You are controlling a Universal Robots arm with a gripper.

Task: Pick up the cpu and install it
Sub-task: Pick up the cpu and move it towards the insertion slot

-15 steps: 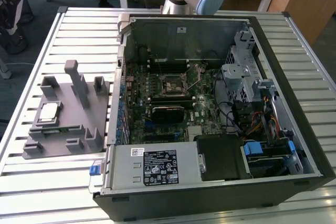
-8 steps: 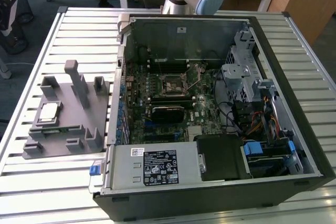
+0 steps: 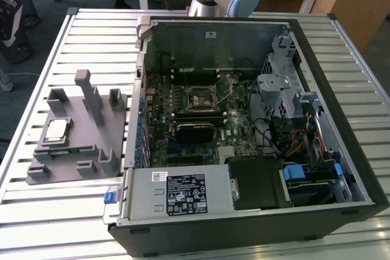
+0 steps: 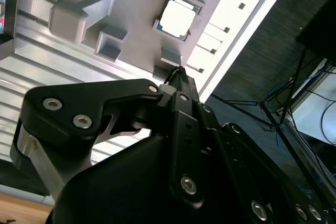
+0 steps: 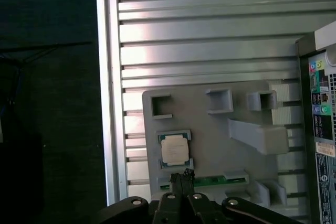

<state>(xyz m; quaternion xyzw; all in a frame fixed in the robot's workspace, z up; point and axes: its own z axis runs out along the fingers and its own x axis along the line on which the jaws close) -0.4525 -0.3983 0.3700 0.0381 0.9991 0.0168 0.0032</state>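
Observation:
The cpu (image 3: 56,130) lies flat, silvery top up, in a recess of the grey holder plate (image 3: 82,150) on the slatted table, at the exterior view's left. Both wrist views look down on the cpu (image 4: 177,18) (image 5: 173,149) from well above. My gripper (image 5: 181,173) hangs over the holder plate (image 5: 210,129), its black fingertips (image 4: 179,73) pressed together, shut with nothing between them, and it touches nothing. On the motherboard inside the open computer case (image 3: 292,28), the black square socket (image 3: 204,97) sits with its metal frame.
The holder plate (image 4: 136,14) carries several upright grey posts and blocks (image 3: 91,98) around the chip. A green memory stick (image 5: 210,182) lies in a slot beside the cpu. The case's port panel (image 5: 321,129) stands close to the plate. The table edge (image 5: 107,103) drops off beyond the plate.

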